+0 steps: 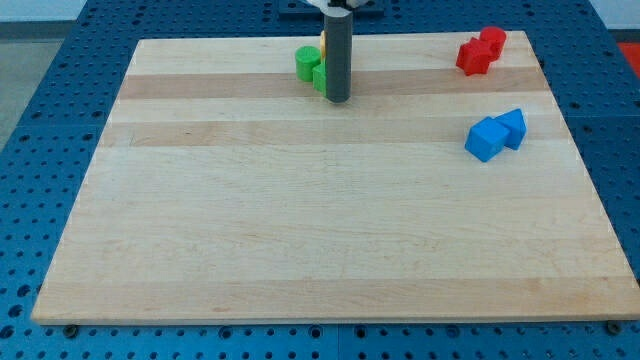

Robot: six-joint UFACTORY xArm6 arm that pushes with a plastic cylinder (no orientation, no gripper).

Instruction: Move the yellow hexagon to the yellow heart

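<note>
My tip (338,99) rests on the wooden board (300,230) near the view's top, just right of centre. A sliver of a yellow block (323,42) shows behind the rod at the top edge; its shape cannot be made out, and I cannot tell whether it is the hexagon or the heart. Two green blocks (311,67) sit directly left of the rod, touching or nearly touching it. No other yellow block shows; the rod may hide one.
Two red blocks (479,52) sit together at the view's top right. Two blue blocks (495,134) sit together at the right, below the red ones. The board lies on a blue perforated table (40,120).
</note>
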